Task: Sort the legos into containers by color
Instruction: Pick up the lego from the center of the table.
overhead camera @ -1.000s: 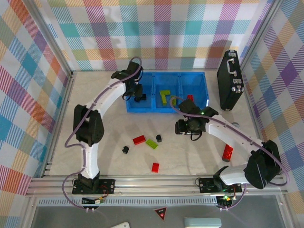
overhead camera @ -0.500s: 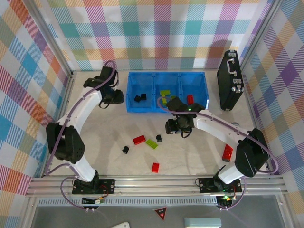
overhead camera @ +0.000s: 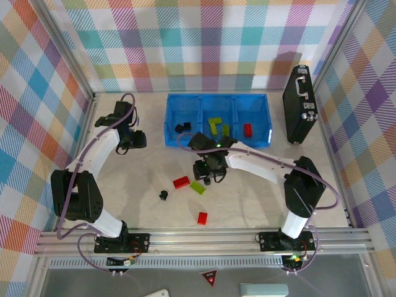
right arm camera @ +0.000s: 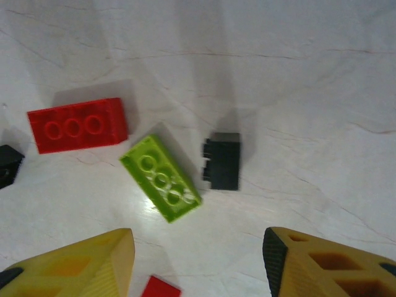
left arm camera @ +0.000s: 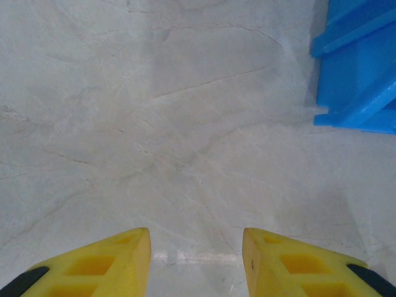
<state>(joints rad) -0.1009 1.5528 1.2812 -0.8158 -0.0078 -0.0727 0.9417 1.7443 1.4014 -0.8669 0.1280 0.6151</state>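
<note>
Along the far edge of the worktop the blue tray holds black bricks, green bricks and a red brick in separate compartments, yet five loose bricks lie mid-worktop beneath the spread, empty right jaws; the left jaws, parted and empty, hover beside the tray.

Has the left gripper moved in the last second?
Yes. The left gripper was over the left compartment of the blue tray; it has swung left, past the tray's left wall, and now hangs over the table.
</note>
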